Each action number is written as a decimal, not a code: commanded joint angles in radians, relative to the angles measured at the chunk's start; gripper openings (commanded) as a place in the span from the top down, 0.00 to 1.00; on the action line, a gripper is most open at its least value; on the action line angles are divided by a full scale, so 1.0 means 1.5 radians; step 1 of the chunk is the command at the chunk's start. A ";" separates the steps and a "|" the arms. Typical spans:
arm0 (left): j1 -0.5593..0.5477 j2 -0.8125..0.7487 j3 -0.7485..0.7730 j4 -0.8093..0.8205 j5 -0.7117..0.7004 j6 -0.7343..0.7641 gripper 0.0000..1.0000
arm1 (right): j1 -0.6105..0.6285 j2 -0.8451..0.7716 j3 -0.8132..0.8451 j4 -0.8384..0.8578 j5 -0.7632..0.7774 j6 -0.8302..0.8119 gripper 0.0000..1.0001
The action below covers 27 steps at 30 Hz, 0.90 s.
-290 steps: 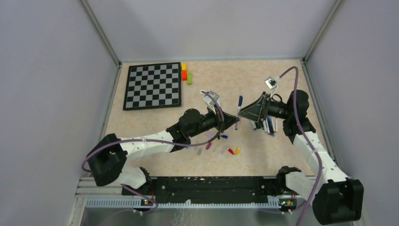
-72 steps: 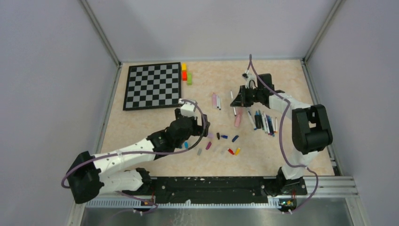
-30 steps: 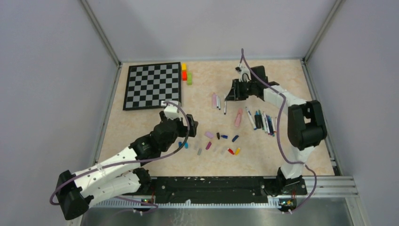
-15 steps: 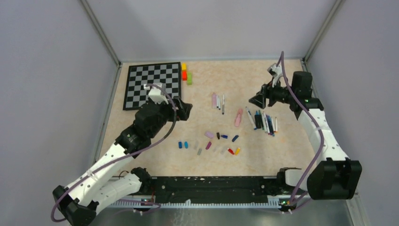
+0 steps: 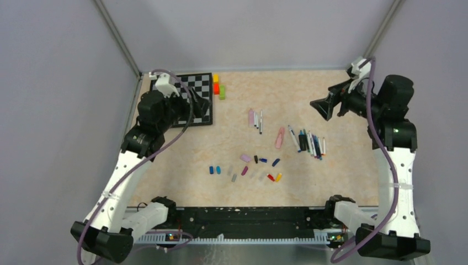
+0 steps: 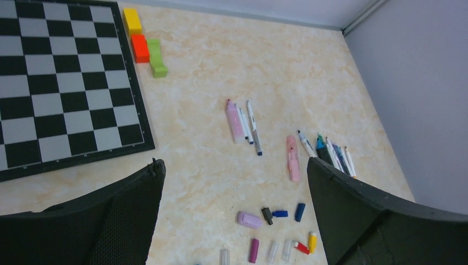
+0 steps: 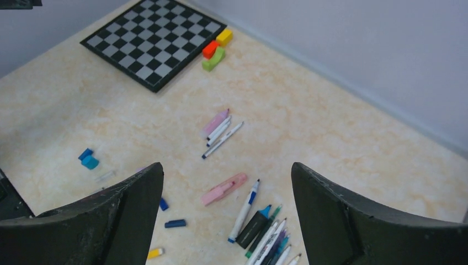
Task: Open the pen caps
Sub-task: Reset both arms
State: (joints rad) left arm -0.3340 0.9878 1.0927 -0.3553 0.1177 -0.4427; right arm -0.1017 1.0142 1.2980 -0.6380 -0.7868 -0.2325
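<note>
The pens lie uncapped on the table. Four of them [image 5: 255,118] are near the middle, a pink highlighter [image 5: 280,137] lies alone, and a tight cluster [image 5: 309,143] is to the right. The pen caps [image 5: 245,167] are scattered in a loose row nearer the front: lilac [image 6: 249,220], black [image 6: 267,215], blue [image 6: 299,211], magenta [image 6: 254,249], red [image 6: 301,248] and yellow [image 6: 312,241]. My left gripper [image 5: 200,105] hangs high over the chessboard's corner, open and holding nothing. At the far right my right gripper [image 5: 323,107] is also raised, open and holding nothing. The highlighter [image 7: 223,189] shows far below between its fingers.
A chessboard [image 5: 201,83] lies at the back left, partly hidden by my left arm. Yellow, red and green blocks [image 5: 218,87] sit beside its right edge. Grey walls enclose the table on three sides.
My right gripper opened and pulled away up to the right, leaving a pen beside the pink one. My left arm swung up and back left over the chessboard.
</note>
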 commanded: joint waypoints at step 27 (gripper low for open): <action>0.029 -0.079 0.111 -0.059 0.026 0.031 0.01 | -0.046 -0.061 0.100 0.011 0.083 0.218 0.14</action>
State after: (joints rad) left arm -0.2939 0.8970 1.2606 -0.4583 0.1459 -0.3939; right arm -0.1604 0.9485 1.4509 -0.6552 -0.7021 0.0399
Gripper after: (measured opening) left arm 0.987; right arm 0.859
